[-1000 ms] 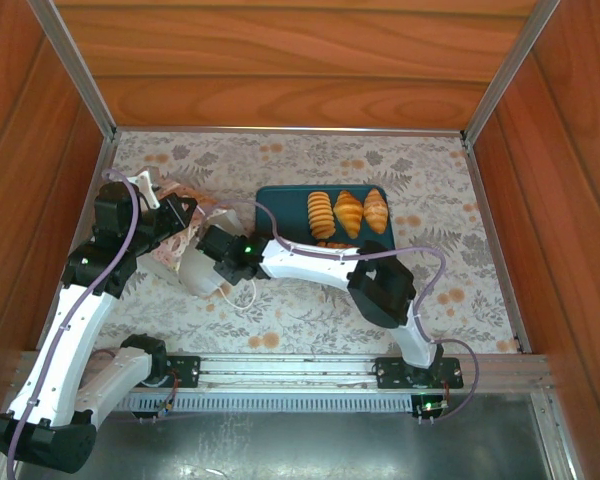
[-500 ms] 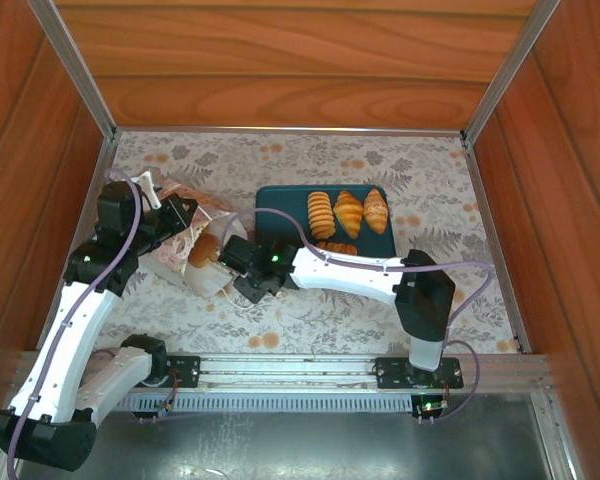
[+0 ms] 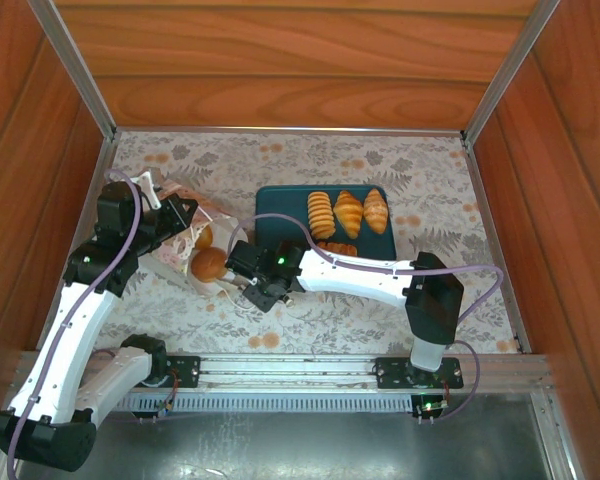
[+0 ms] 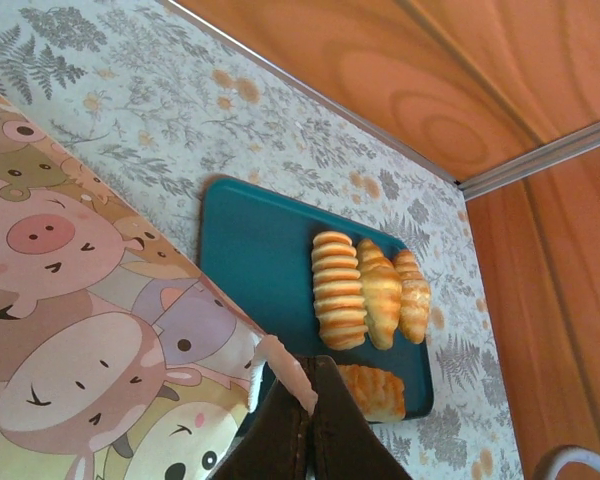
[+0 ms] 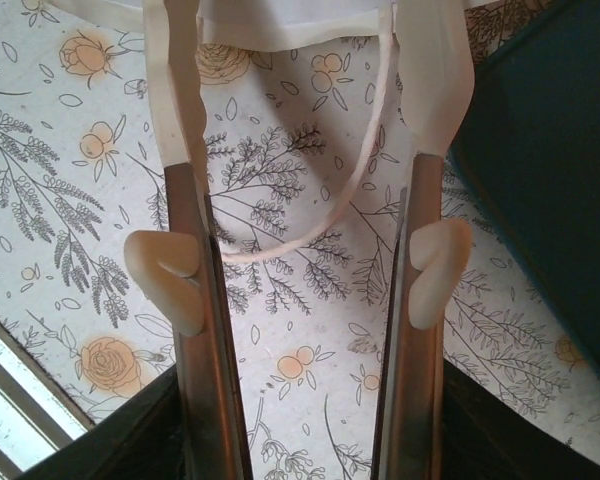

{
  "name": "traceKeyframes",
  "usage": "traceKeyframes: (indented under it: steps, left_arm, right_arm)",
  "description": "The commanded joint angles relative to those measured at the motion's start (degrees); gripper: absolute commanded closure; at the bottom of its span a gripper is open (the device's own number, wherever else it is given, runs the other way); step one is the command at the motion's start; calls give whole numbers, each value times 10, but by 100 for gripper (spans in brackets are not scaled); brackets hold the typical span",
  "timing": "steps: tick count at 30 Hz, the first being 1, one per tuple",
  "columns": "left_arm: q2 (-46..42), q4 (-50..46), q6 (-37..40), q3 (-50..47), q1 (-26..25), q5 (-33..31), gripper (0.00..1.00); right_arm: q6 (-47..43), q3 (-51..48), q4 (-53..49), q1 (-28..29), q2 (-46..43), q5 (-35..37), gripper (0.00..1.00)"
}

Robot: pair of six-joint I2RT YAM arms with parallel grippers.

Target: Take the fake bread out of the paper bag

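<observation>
The paper bag [image 3: 172, 252] lies tipped at the left, its side printed with cartoon animals [image 4: 80, 330]. My left gripper [image 3: 185, 214] [image 4: 315, 378] is shut on the bag's pinkish cord handle. A round brown bun of fake bread [image 3: 210, 263] sits at the bag's mouth, with another piece [image 3: 204, 236] just behind it. My right gripper [image 3: 237, 273] [image 5: 300, 90] stands open just right of the bun, with nothing between its fingers. The bag's other cord handle [image 5: 310, 238] lies on the table under them. More fake bread lies on the teal tray [image 3: 280, 205]: a ridged roll [image 3: 321, 214] [image 4: 338, 290], a croissant [image 3: 349, 212], a loaf [image 3: 376, 210] and a piece [image 3: 336, 247] at the front.
A floral cloth [image 3: 380, 300] covers the table. Wooden walls [image 3: 300, 90] close in the back and both sides. The tray's edge [image 5: 550, 200] is close on the right of my right gripper.
My right gripper has drawn back to the right out of the bag and its jaws have opened wider. The round bun moved toward the opening and now lies just inside the bag's mouth.
</observation>
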Motion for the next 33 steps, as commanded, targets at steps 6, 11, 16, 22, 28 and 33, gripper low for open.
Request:
traceKeyframes:
  steps: [6, 11, 16, 22, 28, 33]
  left_arm:
    - [-12, 7, -3, 1, 3, 3, 100]
    - [-9, 7, -3, 4, 4, 7, 100]
    - [-10, 7, -3, 4, 3, 9, 100]
    - [-11, 7, -3, 6, 3, 11, 100]
    - [-11, 7, -4, 8, 4, 12, 100]
    - [-10, 7, -3, 10, 3, 12, 100]
  right_arm:
    - [-21, 44, -9, 5, 4, 36, 40]
    - [-35, 61, 7, 1, 21, 12, 37]
    - [-39, 74, 20, -8, 41, -18, 36]
    - [-34, 88, 22, -24, 65, -50, 35]
    - [-28, 94, 21, -33, 77, -67, 35]
    - [-25, 97, 18, -36, 79, -57, 35]
